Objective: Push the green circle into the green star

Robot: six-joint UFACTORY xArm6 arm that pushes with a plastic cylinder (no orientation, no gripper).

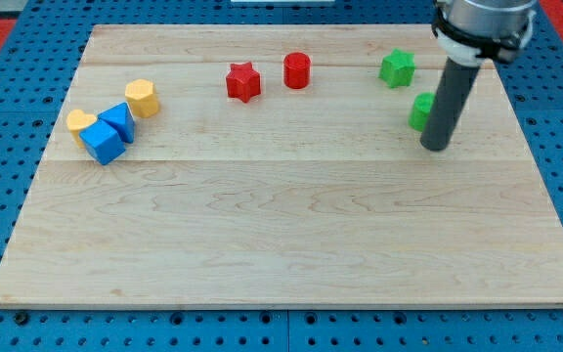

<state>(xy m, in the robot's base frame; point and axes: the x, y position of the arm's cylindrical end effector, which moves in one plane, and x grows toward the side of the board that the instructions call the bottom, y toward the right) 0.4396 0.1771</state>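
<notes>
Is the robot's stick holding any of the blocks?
No, nothing is held. My tip is a plain dark rod that only pushes. It stands against the right side of the green circle block, below the green star block.

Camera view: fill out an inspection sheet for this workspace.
Surface: pale wooden board on a blue pegboard.
Job's things: green star near the view's top right; green circle below it, apart, partly hidden by the rod.
Clutter: red star, red cylinder; at the view's left, two yellow blocks and two blue blocks bunched together.
Tool: my tip is right beside the green circle, on its lower right.
Cables: nothing seen.
Surroundings: red strips at the top corners.
</notes>
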